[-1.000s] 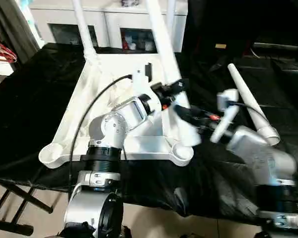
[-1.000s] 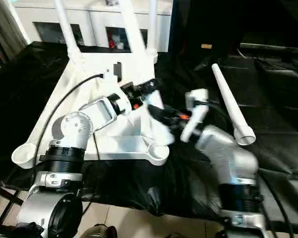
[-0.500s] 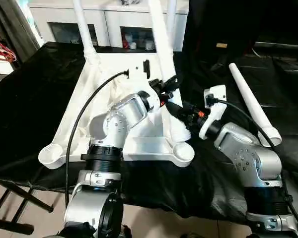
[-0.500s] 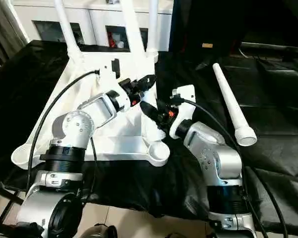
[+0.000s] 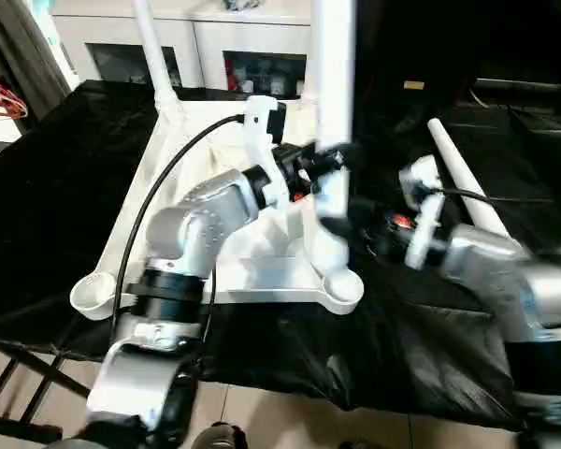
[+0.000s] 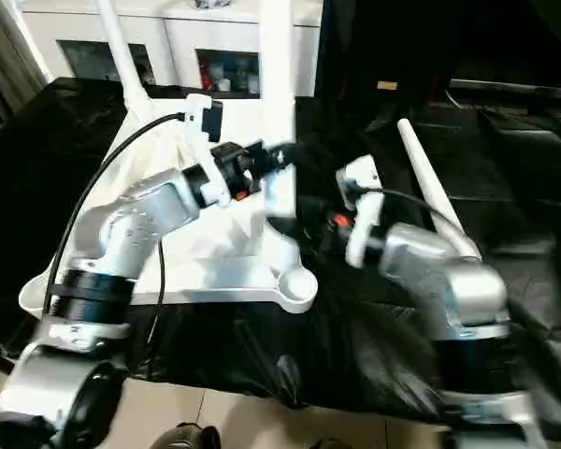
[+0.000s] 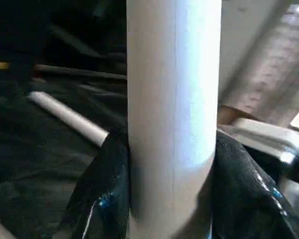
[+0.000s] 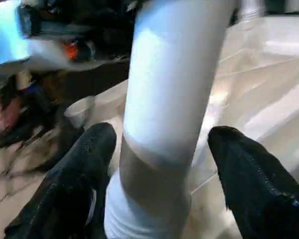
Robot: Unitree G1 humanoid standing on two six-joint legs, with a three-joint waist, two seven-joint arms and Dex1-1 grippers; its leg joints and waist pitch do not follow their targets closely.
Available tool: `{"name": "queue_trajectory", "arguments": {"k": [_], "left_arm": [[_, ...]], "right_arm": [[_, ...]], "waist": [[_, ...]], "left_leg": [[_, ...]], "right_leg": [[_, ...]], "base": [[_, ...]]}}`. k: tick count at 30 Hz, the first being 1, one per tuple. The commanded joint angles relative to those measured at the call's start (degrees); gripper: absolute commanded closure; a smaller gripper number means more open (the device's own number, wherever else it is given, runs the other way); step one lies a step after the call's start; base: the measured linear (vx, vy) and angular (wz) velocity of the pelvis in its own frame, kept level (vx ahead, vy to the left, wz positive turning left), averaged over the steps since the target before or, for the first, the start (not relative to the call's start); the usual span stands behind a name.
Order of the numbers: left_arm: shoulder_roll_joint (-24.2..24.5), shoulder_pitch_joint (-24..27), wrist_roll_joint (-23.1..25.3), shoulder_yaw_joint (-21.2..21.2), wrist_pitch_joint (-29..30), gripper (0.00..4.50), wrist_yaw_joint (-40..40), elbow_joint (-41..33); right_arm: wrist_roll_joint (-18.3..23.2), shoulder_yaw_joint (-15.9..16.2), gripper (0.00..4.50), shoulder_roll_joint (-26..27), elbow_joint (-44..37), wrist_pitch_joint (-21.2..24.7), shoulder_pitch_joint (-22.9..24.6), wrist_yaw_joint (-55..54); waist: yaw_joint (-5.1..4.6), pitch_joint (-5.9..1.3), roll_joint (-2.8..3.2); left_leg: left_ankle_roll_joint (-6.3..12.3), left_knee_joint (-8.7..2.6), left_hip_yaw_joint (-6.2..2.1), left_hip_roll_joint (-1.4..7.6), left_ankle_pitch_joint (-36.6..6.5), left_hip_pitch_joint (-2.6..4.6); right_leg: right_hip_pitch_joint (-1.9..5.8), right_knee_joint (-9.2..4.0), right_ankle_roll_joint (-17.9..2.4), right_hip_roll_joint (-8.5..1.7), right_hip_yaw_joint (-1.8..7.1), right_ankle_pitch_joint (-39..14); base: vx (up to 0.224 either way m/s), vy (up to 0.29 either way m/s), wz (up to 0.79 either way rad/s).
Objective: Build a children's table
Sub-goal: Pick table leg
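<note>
While the tabletop [image 5: 215, 210] lies upside down on the black-draped counter [image 5: 47, 206], ribbed underside up, we have both arms reaching in over its near right part. Our left claw [image 5: 325, 161] is clamped on a white leg [image 5: 332, 84] that stands close to upright; in the left wrist view its two black fingers [image 7: 102, 194] press on either side of the tube [image 7: 172, 109]. Our right claw [image 5: 341, 210] sits lower on the same leg, at about 5 o'clock from the left one; the right wrist view shows its fingers [image 8: 79, 179] spread wide on both sides of the leg [image 8: 174, 89], with gaps (not touching it). The leg's foot comes down just beyond the near right corner socket [image 5: 341, 285], which is open and bare; we cannot tell what it rests in. The near left socket [image 5: 93, 292] is open too.

Another leg [image 5: 154, 51] rises from the far left corner, at about 11 o'clock from the claws. A loose leg [image 5: 458, 192] lies on the cloth at 3 o'clock from the tabletop, wide end toward us. A white cabinet [image 5: 206, 47] with glass doors stands at 12 o'clock, behind the counter.
</note>
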Motion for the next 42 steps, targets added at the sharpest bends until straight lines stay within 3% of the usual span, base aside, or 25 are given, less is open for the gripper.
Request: {"name": "queue_trajectory", "arguments": {"k": [1,12,18,26,37,42], "left_arm": [[0.31,-0.21,-1.58,-0.81,0.88,2.62,-2.7,-1.85],[0.31,1.39,-4.91,-2.33,2.56,2.62,-8.2,-5.37],[0.69,1.82,-5.4,-2.99,2.69,2.62,-9.34,-6.39],[0.65,2.64,-5.35,-3.7,2.9,2.62,-10.09,-7.5],[0.17,2.9,-4.81,-4.97,2.25,2.62,-9.92,-7.16],[0.18,2.83,-4.88,-4.97,2.2,2.62,-9.8,-7.18]], "right_arm": [[1.67,0.9,1.12,-0.81,-0.59,0.97,-1.61,2.93],[3.81,3.47,1.12,-4.82,2.27,2.06,-4.82,12.75],[2.71,6.1,1.12,-6.23,6.26,2.12,-6.5,17.16],[2.92,7.08,1.12,-6.15,8.07,2.41,-7.6,18.16],[3.12,8.33,1.12,-6.02,8.01,2.59,-7.56,19.57],[2.99,8.75,1.61,-6.14,8.07,2.61,-7.47,19.8]], "waist": [[0.21,-5.54,-1.07],[0.03,-5.28,-1.49],[0.04,-5.19,-1.66],[0.09,-5.32,-1.88],[0.19,-5.47,-1.67],[0.16,-5.47,-1.72]], "left_leg": [[3.7,-3.08,-0.78,1.55,-8.71,2.03],[2.22,-3.17,-0.87,1.63,-11.99,2.17],[1.62,-3.18,-0.95,1.68,-13.35,2.27],[1.98,-3.09,-0.93,1.64,-12.12,2.11],[2.58,-2.97,-0.9,1.64,-11.0,2.08],[2.42,-2.97,-0.89,1.64,-11.46,2.11]], "right_leg": [[3.24,-3.64,-14.58,-2.3,1.38,-8.44],[2.96,-4.35,-12.88,-2.4,1.35,-15.87],[2.79,-4.53,-12.11,-2.47,1.32,-18.48],[2.83,-4.36,-11.82,-2.42,1.33,-17.92],[2.89,-4.08,-12.8,-2.36,1.32,-15.4],[2.92,-4.15,-12.73,-2.33,1.3,-15.67]], "base": [[0.0,0.0,0.0],[0.0,0.0,0.0],[0.0,0.0,0.0],[0.0,0.0,0.0],[0.0,0.0,0.0],[0.0,0.0,0.0]]}}
